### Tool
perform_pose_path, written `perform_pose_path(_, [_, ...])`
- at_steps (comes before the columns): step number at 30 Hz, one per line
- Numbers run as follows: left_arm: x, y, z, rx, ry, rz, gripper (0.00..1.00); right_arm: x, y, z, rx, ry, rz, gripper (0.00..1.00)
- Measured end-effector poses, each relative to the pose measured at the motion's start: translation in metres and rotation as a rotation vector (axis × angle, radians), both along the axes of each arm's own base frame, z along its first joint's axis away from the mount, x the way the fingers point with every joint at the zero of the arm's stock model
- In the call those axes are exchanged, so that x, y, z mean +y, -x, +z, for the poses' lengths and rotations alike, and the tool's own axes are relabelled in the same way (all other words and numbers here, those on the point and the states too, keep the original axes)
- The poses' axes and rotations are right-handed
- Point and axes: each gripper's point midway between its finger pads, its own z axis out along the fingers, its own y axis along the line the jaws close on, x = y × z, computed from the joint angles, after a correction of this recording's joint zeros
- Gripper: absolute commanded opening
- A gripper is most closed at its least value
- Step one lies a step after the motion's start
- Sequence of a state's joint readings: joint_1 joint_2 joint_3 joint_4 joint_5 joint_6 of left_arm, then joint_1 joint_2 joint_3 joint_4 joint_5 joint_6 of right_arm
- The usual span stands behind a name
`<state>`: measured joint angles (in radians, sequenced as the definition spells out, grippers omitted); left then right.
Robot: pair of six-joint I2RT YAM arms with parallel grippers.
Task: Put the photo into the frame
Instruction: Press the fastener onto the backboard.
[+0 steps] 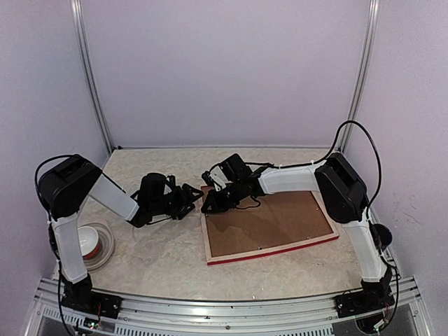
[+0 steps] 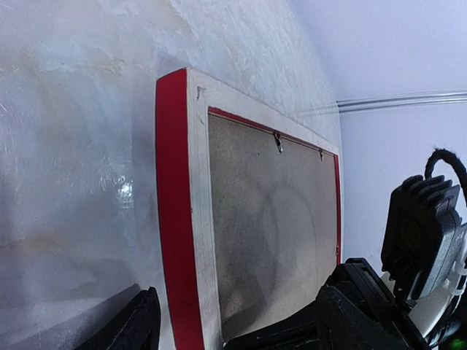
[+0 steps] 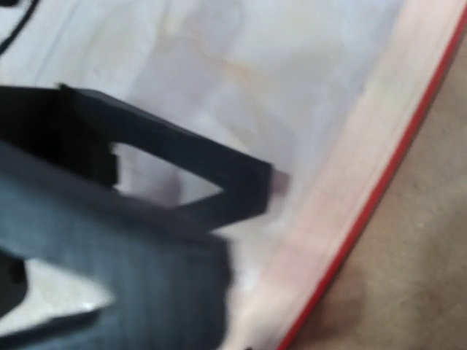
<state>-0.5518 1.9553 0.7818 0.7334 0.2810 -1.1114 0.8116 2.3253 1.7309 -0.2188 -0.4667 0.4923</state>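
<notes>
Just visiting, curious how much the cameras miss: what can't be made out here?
- No view shows the photo; the brown backing board covers the frame, so whether it lies underneath is unknown.
- Right end effector: right wrist view is blurred; shut, though hard to make out.
- Left end effector: left wrist view's bottom edge cuts off its fingers.
- Round white object: top view, partly behind the left arm, too small to identify.

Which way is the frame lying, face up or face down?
Face down: the frame lies flat, its pale wood rear and brown backing board facing up.
</notes>
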Motion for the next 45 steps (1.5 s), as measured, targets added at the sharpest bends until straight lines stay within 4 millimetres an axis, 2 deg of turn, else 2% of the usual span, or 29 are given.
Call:
perform_pose_path(9, [0.003, 0.005, -0.005, 0.014, -0.006, 0.002, 0.73, -0.006, -0.007, -0.006, 0.004, 0.005, -0.015, 0.08])
perform_pose_path(21, [0.002, 0.004, -0.001, 0.002, 0.008, -0.001, 0.73, -0.006, -0.001, -0.013, 0.02, -0.016, 0.003, 0.08])
perform_pose_path(28, [-0.012, 0.001, 0.008, -0.02, 0.024, -0.024, 0.73, -0.005, 0.002, -0.013, 0.067, -0.069, 0.033, 0.1])
perform_pose_path(33, [-0.013, -0.001, 0.002, -0.013, 0.019, -0.02, 0.73, -0.004, 0.003, -0.013, 0.118, -0.115, 0.053, 0.14])
perform_pose_path(45, [-0.011, -0.006, -0.003, -0.013, 0.007, 0.003, 0.73, 0.002, -0.001, -0.015, 0.207, -0.176, 0.098, 0.15])
